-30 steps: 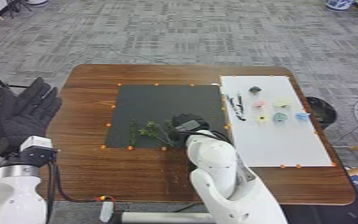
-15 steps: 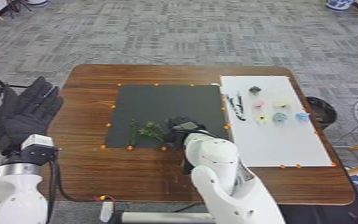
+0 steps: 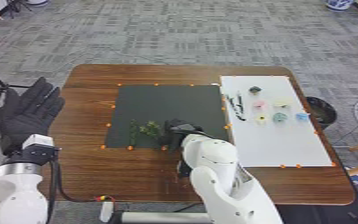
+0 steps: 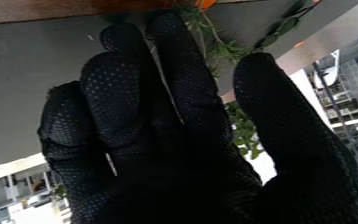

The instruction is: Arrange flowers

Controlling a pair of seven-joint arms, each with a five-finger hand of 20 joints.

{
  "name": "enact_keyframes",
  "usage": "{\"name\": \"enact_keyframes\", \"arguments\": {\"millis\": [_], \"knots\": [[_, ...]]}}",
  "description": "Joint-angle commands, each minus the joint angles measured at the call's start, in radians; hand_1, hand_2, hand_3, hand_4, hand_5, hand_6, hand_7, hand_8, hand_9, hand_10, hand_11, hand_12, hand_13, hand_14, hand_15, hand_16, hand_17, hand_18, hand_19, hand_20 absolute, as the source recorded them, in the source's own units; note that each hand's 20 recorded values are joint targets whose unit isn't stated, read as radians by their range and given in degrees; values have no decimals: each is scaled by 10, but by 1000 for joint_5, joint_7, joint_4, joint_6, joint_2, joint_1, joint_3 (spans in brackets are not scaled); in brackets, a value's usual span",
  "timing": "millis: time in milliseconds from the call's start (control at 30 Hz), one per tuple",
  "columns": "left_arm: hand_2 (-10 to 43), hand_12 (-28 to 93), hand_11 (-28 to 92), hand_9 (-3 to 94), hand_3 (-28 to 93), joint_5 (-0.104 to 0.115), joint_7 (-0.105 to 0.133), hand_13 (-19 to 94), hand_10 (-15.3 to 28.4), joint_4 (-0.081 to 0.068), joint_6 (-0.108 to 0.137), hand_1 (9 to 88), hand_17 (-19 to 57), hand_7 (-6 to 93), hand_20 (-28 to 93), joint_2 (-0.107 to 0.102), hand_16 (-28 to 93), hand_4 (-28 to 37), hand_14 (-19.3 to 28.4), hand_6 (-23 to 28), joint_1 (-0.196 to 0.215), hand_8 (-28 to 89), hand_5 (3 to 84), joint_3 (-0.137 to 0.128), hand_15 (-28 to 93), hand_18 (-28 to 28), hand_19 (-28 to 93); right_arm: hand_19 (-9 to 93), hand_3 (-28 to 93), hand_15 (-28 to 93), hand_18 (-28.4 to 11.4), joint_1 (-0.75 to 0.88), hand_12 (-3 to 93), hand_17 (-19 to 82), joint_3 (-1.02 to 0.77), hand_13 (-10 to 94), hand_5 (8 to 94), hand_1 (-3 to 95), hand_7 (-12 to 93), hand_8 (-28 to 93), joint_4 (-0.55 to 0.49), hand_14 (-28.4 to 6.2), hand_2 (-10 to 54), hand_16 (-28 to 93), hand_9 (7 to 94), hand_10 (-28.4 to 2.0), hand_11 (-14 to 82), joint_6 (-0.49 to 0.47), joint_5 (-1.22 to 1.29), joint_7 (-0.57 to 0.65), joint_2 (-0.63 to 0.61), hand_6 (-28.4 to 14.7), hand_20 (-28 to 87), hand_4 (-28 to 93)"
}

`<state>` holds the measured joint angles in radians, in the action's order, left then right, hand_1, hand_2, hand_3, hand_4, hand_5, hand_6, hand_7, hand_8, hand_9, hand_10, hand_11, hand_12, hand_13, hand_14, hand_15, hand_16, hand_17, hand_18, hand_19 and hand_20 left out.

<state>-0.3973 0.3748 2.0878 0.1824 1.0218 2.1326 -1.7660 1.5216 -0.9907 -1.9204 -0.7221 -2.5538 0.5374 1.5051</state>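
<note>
On the dark mat in the head view, the right hand sits low beside a feathery green sprig, a slim green stem lies farther left, and pastel flowers rest on the white sheet, while the left hand is off the table's left side with straight fingers slightly spread. Over in the right wrist view, the right hand has its fingers straight and close together, thumb apart, the sprig showing between; whether they touch it I cannot tell.
</note>
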Motion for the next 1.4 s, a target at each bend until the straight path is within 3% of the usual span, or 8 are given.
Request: {"name": "enact_keyframes", "arguments": {"millis": [33, 233, 333, 400, 600, 667, 1000, 1400], "knots": [[140, 92, 182, 328, 662, -10, -5, 246, 147, 2, -39, 246, -62, 103, 83, 15, -21, -283, 144, 90, 30, -84, 443, -21, 189, 142, 337, 890, 672, 679, -270, 7, 257, 370, 27, 607, 754, 313, 186, -63, 11, -191, 94, 385, 685, -221, 241, 62, -126, -17, -36, -71, 339, -126], [143, 92, 178, 324, 653, -28, -16, 244, 148, 8, -61, 248, -65, 99, 82, 24, -19, -283, 145, 91, 33, -81, 436, -21, 183, 142, 331, 908, 649, 684, -264, -26, 284, 385, -32, 626, 713, 321, 369, -60, 5, -178, 23, 379, 681, -214, 293, 118, -121, -7, -63, -73, 323, -134], [144, 93, 177, 324, 651, -29, -28, 245, 148, 2, -41, 249, -64, 97, 81, 18, -20, -283, 146, 91, 2, -80, 436, 11, 180, 143, 328, 914, 648, 687, -263, -49, 294, 388, -73, 627, 673, 317, 387, -97, 44, -175, 9, 382, 676, -213, 315, 220, -130, 10, -108, -80, 317, -141], [143, 92, 175, 326, 651, -29, -40, 249, 148, -13, -64, 251, -62, 96, 80, 7, -23, -283, 140, 91, -41, -80, 437, 46, 173, 143, 326, 925, 648, 707, -262, -68, 309, 400, -112, 636, 668, 314, 320, -84, 80, -172, 6, 393, 676, -210, 364, 217, -135, 42, -132, -79, 325, -141], [141, 83, 160, 325, 656, -73, -46, 244, 140, -52, -51, 256, -55, 92, 75, -6, -33, -283, 118, 87, -148, -81, 440, 119, 142, 137, 317, 932, 642, 717, -262, -100, 334, 409, -199, 645, 642, 310, 192, -53, 130, -167, -15, 408, 667, -208, 419, 233, -136, 88, -183, -96, 331, -155], [141, 84, 160, 324, 658, -53, -35, 244, 139, -64, -39, 256, -55, 92, 75, -9, -30, -283, 118, 86, -177, -81, 440, 137, 141, 136, 317, 932, 642, 720, -261, -104, 348, 411, -219, 647, 644, 311, 197, -49, 139, -164, -19, 408, 663, -209, 448, 251, -143, 94, -192, -94, 335, -158], [139, 88, 165, 325, 662, -56, -61, 244, 140, -74, -58, 256, -59, 96, 77, 9, -24, -283, 128, 85, -183, -81, 443, 149, 154, 138, 321, 932, 640, 731, -256, -139, 375, 424, -215, 656, 641, 314, 203, -52, 239, -156, -78, 418, 654, -204, 490, 339, -221, 62, -200, -92, 369, -185], [136, 90, 163, 325, 669, -60, -74, 245, 140, -80, -72, 253, -61, 97, 77, 8, -20, -283, 135, 84, -199, -82, 443, 164, 161, 139, 321, 932, 610, 731, -256, -198, 379, 425, -190, 659, 641, 341, 151, -66, 370, -153, -95, 431, 653, -198, 499, 286, -278, 47, -177, -94, 384, -234]]}}
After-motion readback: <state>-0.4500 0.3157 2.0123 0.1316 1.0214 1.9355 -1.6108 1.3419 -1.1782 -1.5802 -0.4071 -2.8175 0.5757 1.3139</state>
